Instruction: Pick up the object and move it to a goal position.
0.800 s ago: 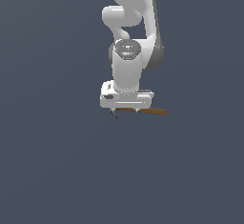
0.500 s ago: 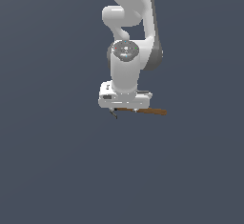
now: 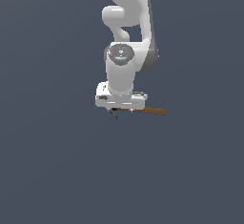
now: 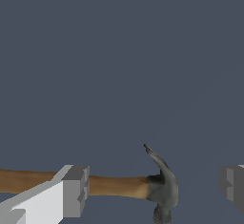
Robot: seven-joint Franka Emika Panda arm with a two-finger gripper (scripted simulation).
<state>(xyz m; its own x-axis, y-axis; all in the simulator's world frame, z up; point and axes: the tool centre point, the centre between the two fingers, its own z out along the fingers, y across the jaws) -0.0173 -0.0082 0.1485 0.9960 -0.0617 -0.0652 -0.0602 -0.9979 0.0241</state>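
Observation:
The hammer (image 3: 143, 110) lies flat under the hand, its brown handle pointing to the exterior view's right and its dark grey head (image 3: 113, 113) to the left. In the wrist view the hammer's head (image 4: 163, 189) sits between the two fingers and its handle (image 4: 116, 186) runs behind one finger (image 4: 74, 192). My gripper (image 3: 121, 107) is open, with its jaws wide apart, low over the hammer. In the wrist view the gripper (image 4: 152, 189) holds nothing. I cannot tell whether the fingers touch the hammer.
The white arm (image 3: 126, 37) rises straight up from the hand in the exterior view. A plain dark grey-blue floor (image 3: 57, 170) lies all around. No other object shows.
The hand has sunk very slightly toward the hammer. The hammer has not moved.

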